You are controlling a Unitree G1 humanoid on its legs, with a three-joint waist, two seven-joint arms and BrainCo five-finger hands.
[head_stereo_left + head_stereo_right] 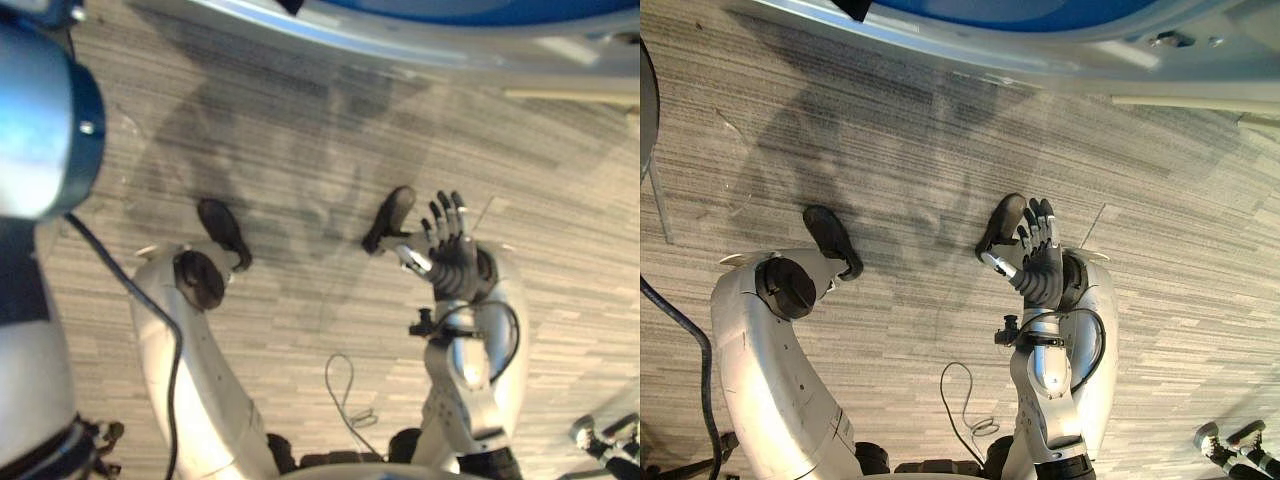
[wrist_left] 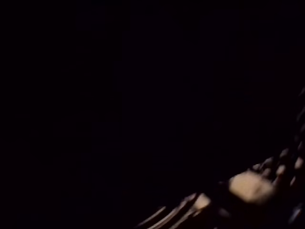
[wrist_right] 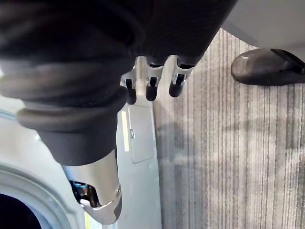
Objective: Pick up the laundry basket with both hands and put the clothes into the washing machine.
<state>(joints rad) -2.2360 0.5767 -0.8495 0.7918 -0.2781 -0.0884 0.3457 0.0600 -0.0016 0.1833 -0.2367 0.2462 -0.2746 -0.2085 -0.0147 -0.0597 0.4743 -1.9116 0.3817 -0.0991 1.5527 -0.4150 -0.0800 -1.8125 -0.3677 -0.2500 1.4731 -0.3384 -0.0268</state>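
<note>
Right hand (image 1: 1044, 274) with straight fingers (image 1: 1045, 222), striped carpet (image 1: 890, 150), washing machine (image 1: 1070, 48) beyond

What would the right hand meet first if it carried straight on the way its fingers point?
Likely the washing machine's white front: the open right hand points at it across bare carpet, though depth is unclear.

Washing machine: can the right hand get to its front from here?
Probably yes: the right hand is open and empty, and the washing machine front lies just beyond it, with nothing between.
</note>
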